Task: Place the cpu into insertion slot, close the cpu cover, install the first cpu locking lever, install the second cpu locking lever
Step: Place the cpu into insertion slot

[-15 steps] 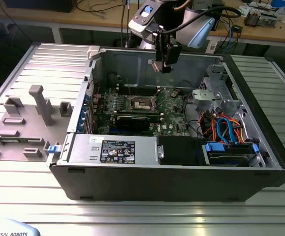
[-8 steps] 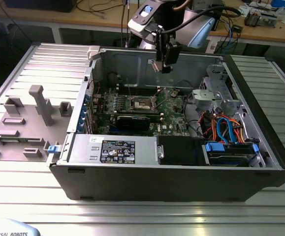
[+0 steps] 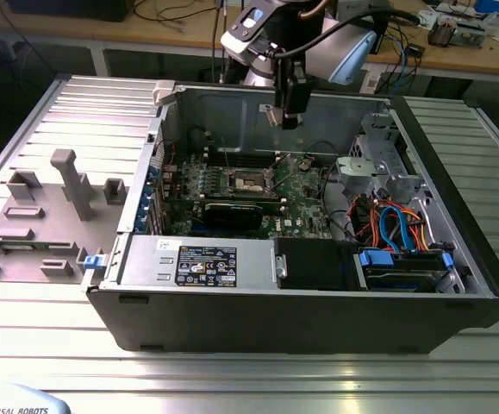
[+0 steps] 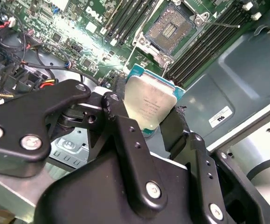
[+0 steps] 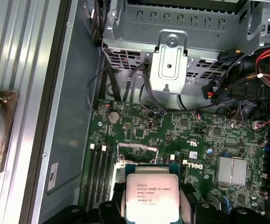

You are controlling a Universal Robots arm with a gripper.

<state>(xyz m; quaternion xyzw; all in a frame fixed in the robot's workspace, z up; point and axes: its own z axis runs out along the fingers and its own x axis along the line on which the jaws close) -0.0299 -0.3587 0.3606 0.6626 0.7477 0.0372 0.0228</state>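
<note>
Ribbed metal desk (image 3: 232, 379) carries an opened computer case (image 3: 318, 319), and above it the pincer (image 3: 289, 119) is clenched on the cpu (image 4: 151, 105). In the exterior view the bare insertion slot (image 3: 249, 181) lies toward seven o'clock, well apart. Placing is in hand, I'd say, and calls for a square, level descent.

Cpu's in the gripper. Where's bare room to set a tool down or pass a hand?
Free: the ribbed table in front of the case, and its strip at the exterior view's right. Crowded: the cables beside the drive cage; the insertion slot, hemmed by memory slots and the expansion card. The gripper holds the cpu above.
</note>
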